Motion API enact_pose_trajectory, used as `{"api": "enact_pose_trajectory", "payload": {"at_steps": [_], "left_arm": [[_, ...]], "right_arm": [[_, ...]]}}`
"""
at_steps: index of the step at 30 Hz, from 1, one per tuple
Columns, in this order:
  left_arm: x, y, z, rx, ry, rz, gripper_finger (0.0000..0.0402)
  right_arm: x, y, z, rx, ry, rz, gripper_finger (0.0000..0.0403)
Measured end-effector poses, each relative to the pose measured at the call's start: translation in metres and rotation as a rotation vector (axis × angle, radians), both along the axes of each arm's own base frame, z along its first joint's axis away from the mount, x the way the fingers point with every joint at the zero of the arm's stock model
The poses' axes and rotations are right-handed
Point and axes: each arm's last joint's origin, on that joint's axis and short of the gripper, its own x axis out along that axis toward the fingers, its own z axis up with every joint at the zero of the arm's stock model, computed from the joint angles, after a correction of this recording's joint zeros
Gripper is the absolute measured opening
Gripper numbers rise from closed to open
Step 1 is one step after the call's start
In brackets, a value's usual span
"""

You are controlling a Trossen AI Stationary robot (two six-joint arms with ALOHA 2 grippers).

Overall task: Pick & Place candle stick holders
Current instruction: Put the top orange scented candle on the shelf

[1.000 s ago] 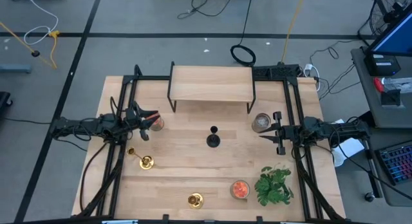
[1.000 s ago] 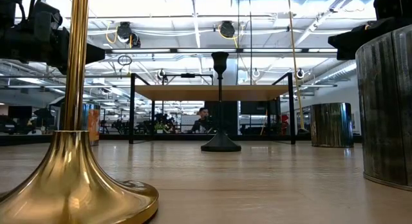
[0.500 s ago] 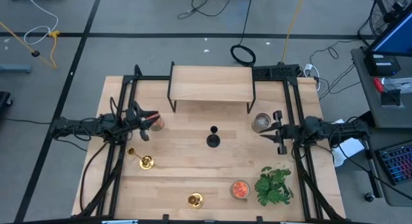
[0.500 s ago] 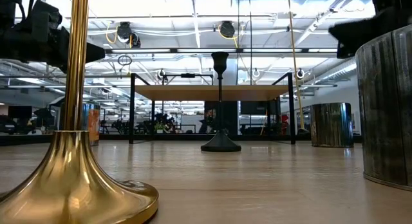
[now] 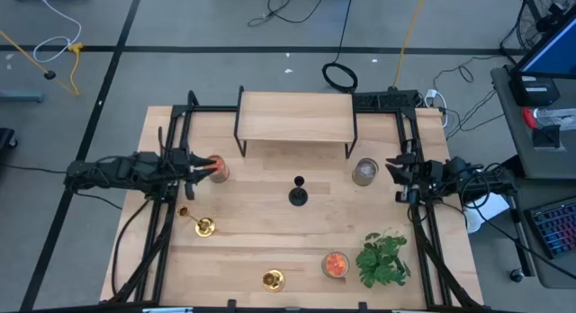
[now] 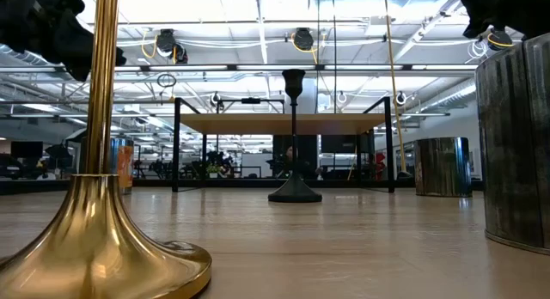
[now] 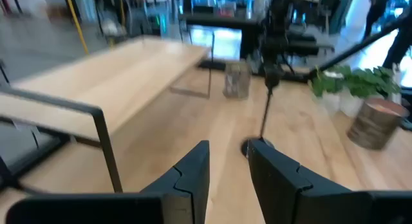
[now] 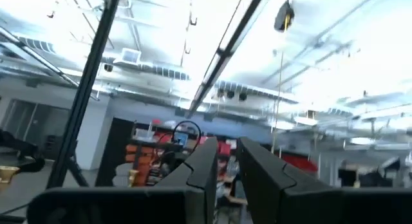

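3 candle stick holders (image 5: pixel 298 194) on table (image 5: pixel 252 241); grippers apparently empty.

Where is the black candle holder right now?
In the high view the black candle holder stands upright near the middle of the table, just in front of the small wooden shelf, between the two jars.

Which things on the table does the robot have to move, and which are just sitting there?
For the job:
- black candle stick holder
- gold candle stick holder near the left side
- second gold holder at the front edge

Just sitting there:
- leafy plant
- orange jar
- greyish jar
- jar by the left arm
- wooden shelf
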Motion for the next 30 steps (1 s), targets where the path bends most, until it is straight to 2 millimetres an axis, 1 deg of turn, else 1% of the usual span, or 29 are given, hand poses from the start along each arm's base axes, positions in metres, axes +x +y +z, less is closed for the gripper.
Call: {"api": "enact_pose_trajectory", "payload": {"at_steps": [2, 5, 8, 12, 16, 19, 22, 24, 27, 30], "left_arm": [[0.000, 0.000, 0.010, -0.021, 0.036, -0.001, 0.0114], [0.002, 0.000, 0.023, -0.024, 0.101, 0.002, 0.0114], [0.007, -0.001, 0.034, -0.065, 0.184, 0.020, 0.0114], [0.019, -0.001, 0.036, -0.105, 0.331, 0.046, 0.0114], [0.034, -0.003, 0.032, -0.130, 0.451, 0.065, 0.0118], [0.044, -0.004, 0.026, -0.125, 0.540, 0.065, 0.0139], [0.054, -0.004, 0.020, -0.099, 0.610, 0.066, 0.0175], [0.061, -0.002, 0.020, -0.079, 0.638, 0.078, 0.0201], [0.069, 0.003, 0.020, -0.084, 0.669, 0.140, 0.0233], [0.075, 0.010, 0.016, -0.137, 0.726, 0.218, 0.0248]], "right_arm": [[0.000, 0.000, 0.001, -0.028, -0.005, -0.014, 0.0059], [0.002, 0.000, 0.001, -0.013, -0.004, -0.003, 0.0065], [0.008, 0.001, 0.000, 0.030, 0.027, 0.030, 0.0085], [0.020, 0.003, -0.003, 0.049, 0.122, 0.071, 0.0129], [0.031, 0.006, 0.010, 0.026, 0.111, 0.125, 0.0170], [0.040, 0.006, 0.010, 0.044, 0.130, 0.089, 0.0188], [0.046, 0.005, 0.009, 0.046, 0.139, 0.038, 0.0197], [0.049, 0.005, 0.007, 0.037, 0.159, 0.030, 0.0198], [0.054, 0.006, 0.005, 0.038, 0.173, 0.032, 0.0198], [0.055, 0.006, 0.006, 0.038, 0.156, 0.031, 0.0199]]}}
